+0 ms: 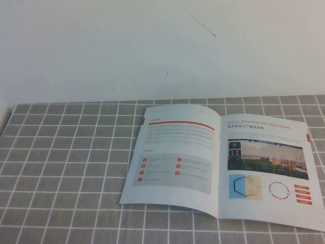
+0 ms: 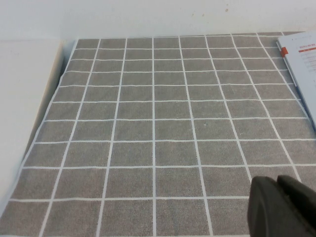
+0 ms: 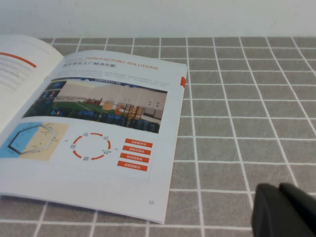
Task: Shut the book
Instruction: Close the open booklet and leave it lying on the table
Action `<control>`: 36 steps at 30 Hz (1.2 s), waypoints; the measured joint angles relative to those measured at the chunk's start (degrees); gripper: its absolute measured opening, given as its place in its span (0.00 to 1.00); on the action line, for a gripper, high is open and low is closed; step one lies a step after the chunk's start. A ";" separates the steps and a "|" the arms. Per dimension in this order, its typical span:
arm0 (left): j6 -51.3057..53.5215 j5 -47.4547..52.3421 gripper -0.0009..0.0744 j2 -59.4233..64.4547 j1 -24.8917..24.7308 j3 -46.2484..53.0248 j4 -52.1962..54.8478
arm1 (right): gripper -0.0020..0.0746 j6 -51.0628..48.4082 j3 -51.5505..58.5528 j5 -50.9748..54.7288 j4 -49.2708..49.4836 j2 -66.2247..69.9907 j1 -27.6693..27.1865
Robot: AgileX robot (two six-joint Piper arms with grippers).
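High view showed the book (image 1: 218, 157) lying open and flat on the table (image 1: 61, 168), right of centre in the frame, its right page reaching the frame's right edge. Neither tool appeared there. Left wrist view caught the left tool (image 2: 277, 186) clenched on nothing over bare checked cloth (image 2: 148, 123), well apart from the book's left page. Right wrist view caught the right tool (image 3: 279, 191) likewise clenched and empty, near the book's outer right page edge without touching it. Open cloth filled the high view's left half, up to the white wall (image 1: 152, 46).
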 joint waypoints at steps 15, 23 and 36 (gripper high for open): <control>0.00 -3.29 0.01 0.00 0.00 0.22 0.00 | 0.02 0.00 0.00 -0.69 0.00 0.00 0.00; 0.00 -12.55 0.01 0.00 0.00 0.31 0.00 | 0.02 0.00 0.33 -3.24 -0.42 0.00 0.00; 0.12 -50.49 0.01 0.00 0.00 0.31 -0.20 | 0.02 -0.66 0.42 -43.01 -5.81 0.00 0.00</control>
